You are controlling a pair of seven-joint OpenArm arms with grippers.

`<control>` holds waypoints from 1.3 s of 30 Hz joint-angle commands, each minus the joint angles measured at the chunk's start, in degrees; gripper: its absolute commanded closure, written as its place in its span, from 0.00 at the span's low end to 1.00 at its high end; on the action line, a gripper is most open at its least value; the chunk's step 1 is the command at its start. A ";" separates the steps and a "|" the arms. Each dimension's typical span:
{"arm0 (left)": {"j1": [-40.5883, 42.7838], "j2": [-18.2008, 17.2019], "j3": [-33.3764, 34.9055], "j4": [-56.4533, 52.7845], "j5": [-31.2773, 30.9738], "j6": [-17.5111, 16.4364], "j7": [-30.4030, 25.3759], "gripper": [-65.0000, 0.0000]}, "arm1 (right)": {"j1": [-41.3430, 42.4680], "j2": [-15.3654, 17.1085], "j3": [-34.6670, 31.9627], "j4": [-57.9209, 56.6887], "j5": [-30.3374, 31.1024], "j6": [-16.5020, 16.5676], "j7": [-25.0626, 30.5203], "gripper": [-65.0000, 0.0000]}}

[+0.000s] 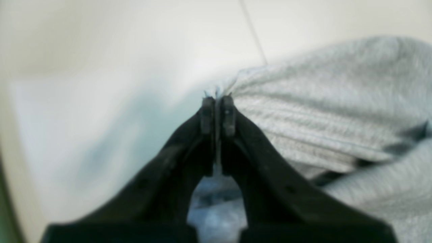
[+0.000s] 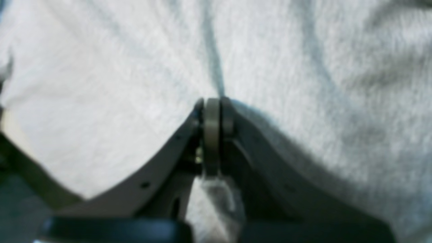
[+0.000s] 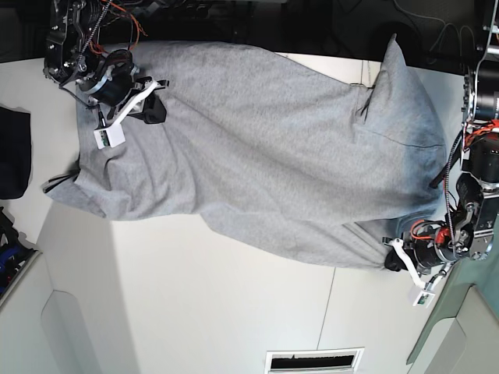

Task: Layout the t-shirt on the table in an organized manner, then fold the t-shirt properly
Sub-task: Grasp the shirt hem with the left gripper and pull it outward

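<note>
Both wrist views are soft and out of focus. In the left wrist view the left end effector (image 1: pixel 218 111) has its base cut off at 6 o'clock, and the t-shirt (image 1: pixel 324 111) runs off the frame at 3 o'clock; a dark band in the cloth toward 4 o'clock is too blurred to identify. In the right wrist view the right end effector (image 2: pixel 216 116) covers the cloth beneath it, and dim shapes at 8 o'clock cannot be made out. In the base view the counter (image 3: pixel 203 304) lies partly hidden under the shirt; a dark cloth (image 3: pixel 14 152) is cropped at 9 o'clock.
</note>
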 commanded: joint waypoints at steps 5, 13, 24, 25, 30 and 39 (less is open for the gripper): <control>-5.22 -1.53 -0.39 0.96 -0.42 0.68 -0.46 1.00 | -2.27 0.90 0.17 1.20 4.74 0.50 -1.09 1.00; -10.23 -1.53 -0.39 0.96 -0.39 6.78 -0.28 1.00 | -1.42 0.92 0.17 2.27 5.31 0.48 -1.05 1.00; -12.87 -1.57 -0.39 0.96 -2.60 6.21 3.96 0.63 | 3.19 0.92 0.42 3.56 5.38 0.44 -1.07 0.92; -12.87 -1.73 -0.39 0.96 -3.15 6.21 5.31 0.63 | 3.80 0.92 0.48 4.00 5.55 0.44 -1.07 0.91; -11.65 -4.39 -0.39 1.92 -15.43 -1.36 11.93 0.63 | 6.21 0.92 2.97 7.45 5.53 0.42 -1.05 0.79; 2.56 -11.54 -0.46 12.31 -31.89 -9.70 22.40 0.63 | 16.33 1.97 9.64 1.18 -2.10 -5.20 3.67 0.56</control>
